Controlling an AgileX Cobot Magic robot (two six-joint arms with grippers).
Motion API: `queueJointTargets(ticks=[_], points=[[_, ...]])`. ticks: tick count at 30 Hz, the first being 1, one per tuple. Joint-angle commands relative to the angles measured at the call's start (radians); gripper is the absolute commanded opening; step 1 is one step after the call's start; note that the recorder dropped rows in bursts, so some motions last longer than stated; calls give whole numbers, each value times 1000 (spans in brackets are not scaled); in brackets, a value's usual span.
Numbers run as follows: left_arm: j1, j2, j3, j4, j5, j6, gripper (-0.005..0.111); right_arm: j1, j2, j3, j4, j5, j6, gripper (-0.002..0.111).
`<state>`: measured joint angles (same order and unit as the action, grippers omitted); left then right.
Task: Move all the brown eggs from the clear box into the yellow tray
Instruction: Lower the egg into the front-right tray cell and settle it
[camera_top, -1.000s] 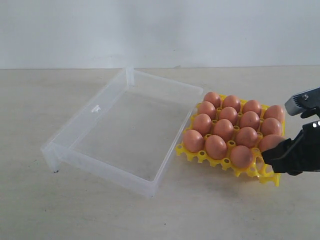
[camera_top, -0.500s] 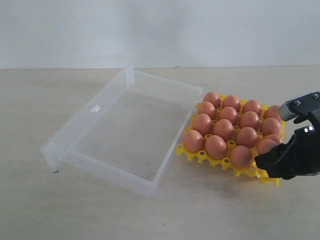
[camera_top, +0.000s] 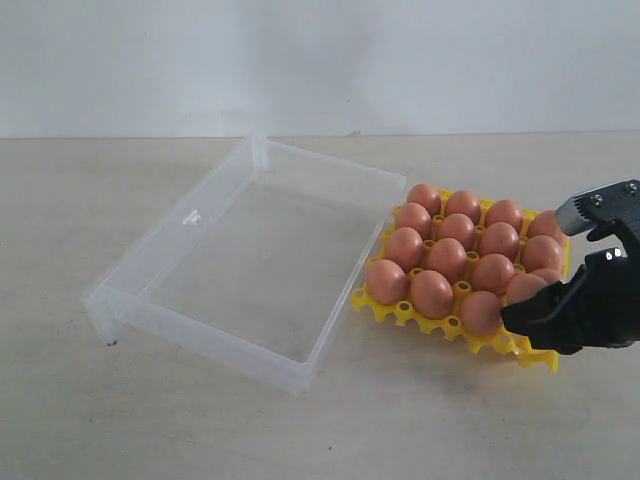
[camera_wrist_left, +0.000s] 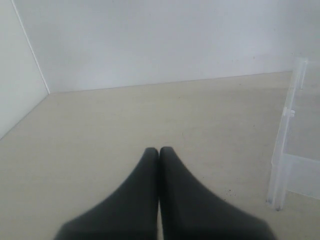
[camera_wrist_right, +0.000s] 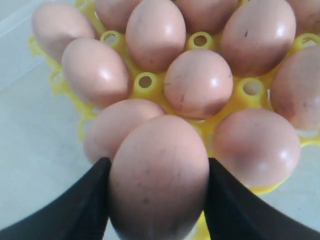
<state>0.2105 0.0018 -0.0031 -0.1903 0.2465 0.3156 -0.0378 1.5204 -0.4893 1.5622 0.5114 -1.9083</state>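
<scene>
Egg (camera_wrist_right: 159, 190) gripped in right tool (camera_wrist_right: 157, 164), at yellow tray (camera_wrist_right: 150, 93) corner

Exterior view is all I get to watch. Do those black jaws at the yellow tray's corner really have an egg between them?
Observer: Yes. In the right wrist view the right gripper has its jaws pressed against both sides of one brown egg.
Operator: I see only one arm. Where is the other one?
Observer: The left wrist view shows the left gripper with its jaws shut and nothing in them, above the table next to a corner of the clear box.
</scene>
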Motion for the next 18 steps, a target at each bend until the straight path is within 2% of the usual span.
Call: queueJointTargets(ticks=[1, 11, 15, 18], points=[[3, -2, 3, -4, -11, -9, -4, -3, -1, 1, 11, -18, -11, 49], [3, -2, 3, -4, -11, -9, -4, -3, -1, 1, 11, -40, -11, 49], [3, -2, 3, -4, -11, -9, -4, -3, -1, 1, 11, -34, -9, 62], [3, -2, 3, -4, -11, -9, -4, -3, -1, 1, 11, -36, -9, 65]])
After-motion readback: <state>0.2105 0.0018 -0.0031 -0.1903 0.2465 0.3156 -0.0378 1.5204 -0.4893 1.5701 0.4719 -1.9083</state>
